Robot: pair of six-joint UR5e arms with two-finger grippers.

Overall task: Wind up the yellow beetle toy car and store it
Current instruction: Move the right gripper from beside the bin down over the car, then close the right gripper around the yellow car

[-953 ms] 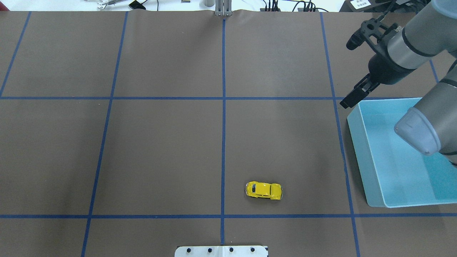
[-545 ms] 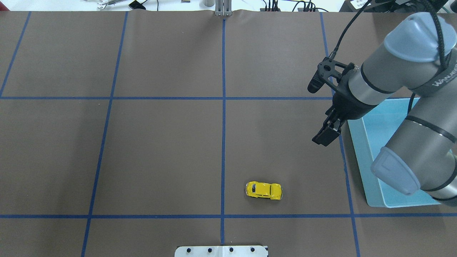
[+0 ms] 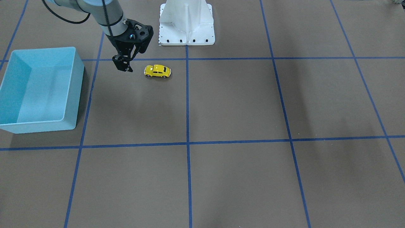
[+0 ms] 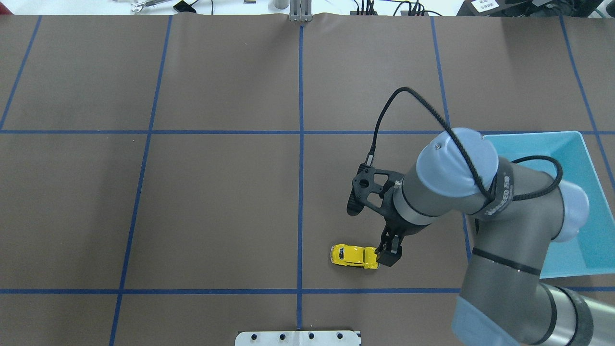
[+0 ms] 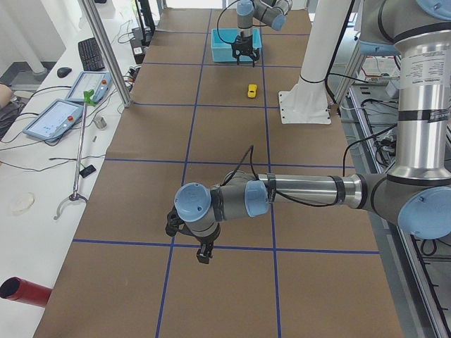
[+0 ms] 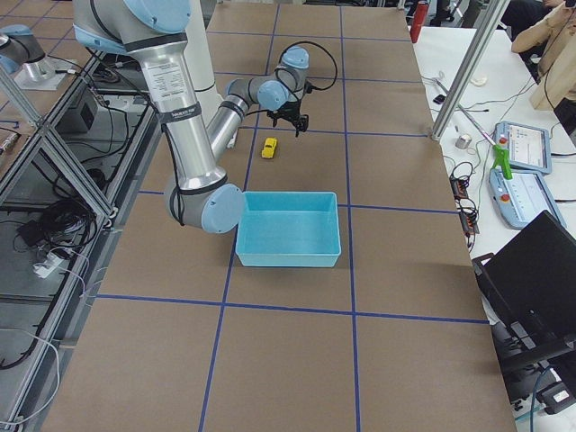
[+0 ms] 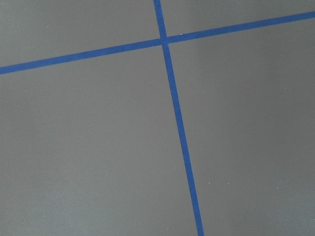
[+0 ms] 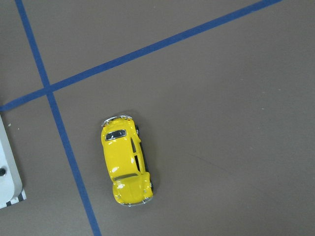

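The yellow beetle toy car (image 4: 354,256) stands on its wheels on the brown table, near the robot's base; it also shows in the front view (image 3: 157,71) and in the right wrist view (image 8: 125,167). My right gripper (image 4: 389,254) hangs above the table just beside one end of the car, apart from it, fingers open and empty (image 3: 123,66). My left gripper (image 5: 203,255) shows only in the left side view, low over the table far from the car; I cannot tell if it is open or shut.
An empty light-blue bin (image 4: 576,250) stands at the table's right, partly hidden by my right arm; it also shows in the front view (image 3: 76,88). The white base plate (image 4: 298,338) lies close behind the car. Blue tape lines cross the table.
My right arm has swung from the bin's far corner toward the robot and left, bringing the gripper down beside the car. The car has not moved.
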